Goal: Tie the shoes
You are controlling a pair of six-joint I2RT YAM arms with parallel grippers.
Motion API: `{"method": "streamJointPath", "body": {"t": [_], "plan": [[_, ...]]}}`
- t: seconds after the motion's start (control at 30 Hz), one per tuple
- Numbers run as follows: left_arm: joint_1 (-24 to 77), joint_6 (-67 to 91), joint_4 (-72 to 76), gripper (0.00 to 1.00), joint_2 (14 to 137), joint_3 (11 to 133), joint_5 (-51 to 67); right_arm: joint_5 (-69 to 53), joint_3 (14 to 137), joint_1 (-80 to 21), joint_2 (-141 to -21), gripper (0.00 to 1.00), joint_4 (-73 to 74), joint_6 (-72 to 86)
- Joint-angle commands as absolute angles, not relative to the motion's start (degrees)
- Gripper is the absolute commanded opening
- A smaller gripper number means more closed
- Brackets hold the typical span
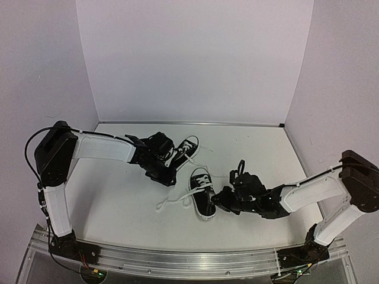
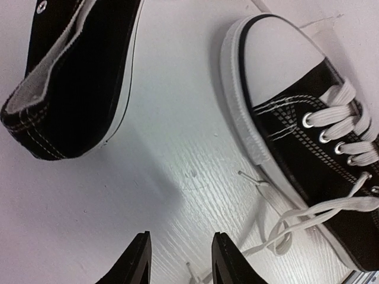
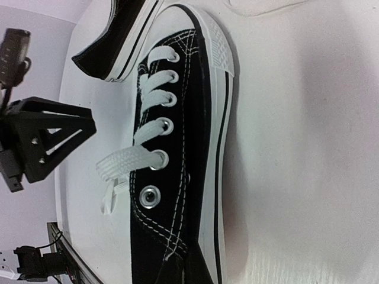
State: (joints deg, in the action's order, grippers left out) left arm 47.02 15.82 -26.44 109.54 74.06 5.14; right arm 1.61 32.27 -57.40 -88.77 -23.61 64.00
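Two black shoes with white soles lie mid-table. The far shoe (image 1: pixel 188 147) sits just beyond my left gripper (image 1: pixel 166 171); its heel shows in the left wrist view (image 2: pixel 71 77). The near shoe (image 1: pixel 203 195) has loose white laces (image 1: pixel 172 201) trailing left. Its toe cap and laces also show in the left wrist view (image 2: pixel 308 130). My left gripper (image 2: pixel 183 263) is open and empty, just above the table beside a lace end. My right gripper (image 3: pixel 180 275) is at the near shoe's (image 3: pixel 183 136) heel-side canvas, fingertips together on it.
White walls close in the table at the back and on both sides. An aluminium rail (image 1: pixel 189 260) runs along the near edge. The left gripper's black frame (image 3: pixel 47 142) shows beyond the near shoe in the right wrist view.
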Motion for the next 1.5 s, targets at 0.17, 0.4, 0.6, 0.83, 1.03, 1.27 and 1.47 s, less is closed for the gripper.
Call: {"method": "streamJointPath", "body": {"t": [0.17, 0.4, 0.6, 0.83, 1.03, 1.27, 1.47], "plan": [[49.94, 16.96, -22.72, 0.36, 114.91, 78.71, 6.95, 6.39, 29.63, -57.8, -84.46, 0.0, -24.08, 65.07], [52.04, 17.48, -22.44, 0.44, 118.59, 81.86, 7.07, 7.53, 28.12, -57.83, -82.56, 0.0, -24.11, 65.05], [53.68, 17.26, -23.76, 0.51, 120.74, 84.36, 5.81, 7.06, 28.11, -57.78, -82.92, 0.0, -24.19, 64.86], [55.62, 15.92, -27.91, 0.52, 123.48, 87.39, 3.21, 7.24, 28.13, -57.79, -83.14, 0.0, -24.26, 64.89], [57.01, 14.92, -37.59, 0.47, 126.71, 91.03, -1.41, 7.24, 27.96, -57.81, -83.1, 0.0, -24.26, 65.03], [56.93, 15.96, -44.92, 0.19, 127.53, 89.79, -2.34, 7.3, 27.7, -57.77, -83.15, 0.0, -24.35, 65.13], [54.09, 16.82, -40.35, 0.0, 124.55, 86.74, -0.24, 4.72, 28.57, -57.82, -86.39, 0.0, -27.07, 64.1]]}}
